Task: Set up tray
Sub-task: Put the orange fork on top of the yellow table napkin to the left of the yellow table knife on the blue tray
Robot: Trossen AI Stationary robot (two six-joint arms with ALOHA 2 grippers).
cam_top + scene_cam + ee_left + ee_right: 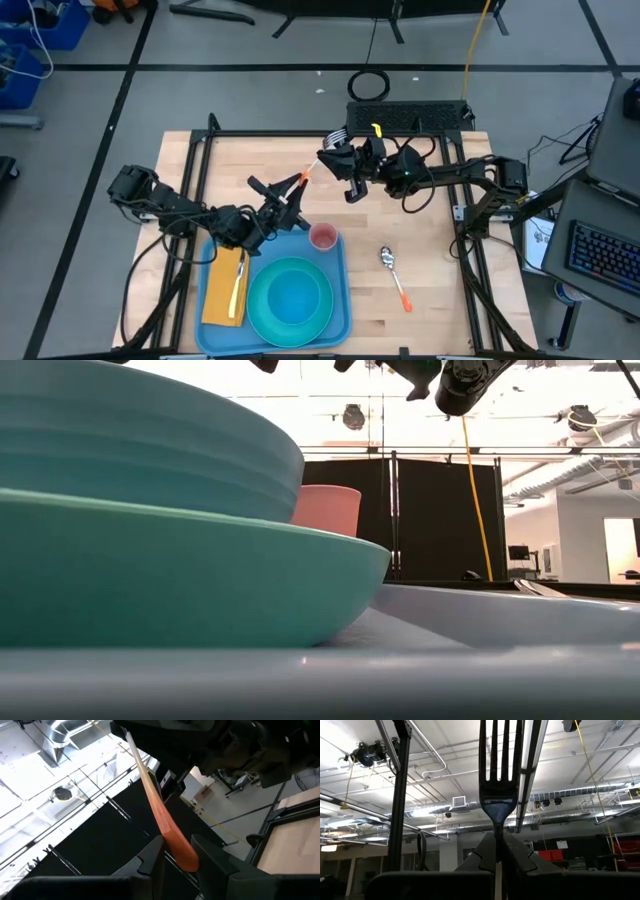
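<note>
A fork with an orange handle (303,180) and metal tines (501,765) hangs in the air over the table's middle, held by my right gripper. My left gripper (292,198) is closing on its handle end, and my right gripper (335,156) is shut near its tines. Below, at the near edge, lies the light-blue tray (338,300). It carries a teal plate (262,312) with a blue bowl (295,295), a pink cup (323,237) and a yellow napkin (220,290) with a utensil on it. My left gripper has the free end of the fork's orange handle (182,855) between its two still-open fingers (150,857). The handle runs on from the fingertips toward the other gripper, clear of the table. My right gripper pinches the fork's metal neck (496,827) just below the tines between its shut fingers (517,852). The tines stick out past the fingertips, slanting upward.
A spoon with an orange handle (394,276) lies on the bare wood right of the tray. A black frame borders the table. A black box (405,115) sits at the far edge. In the low view the plate (180,575) and bowl fill the foreground.
</note>
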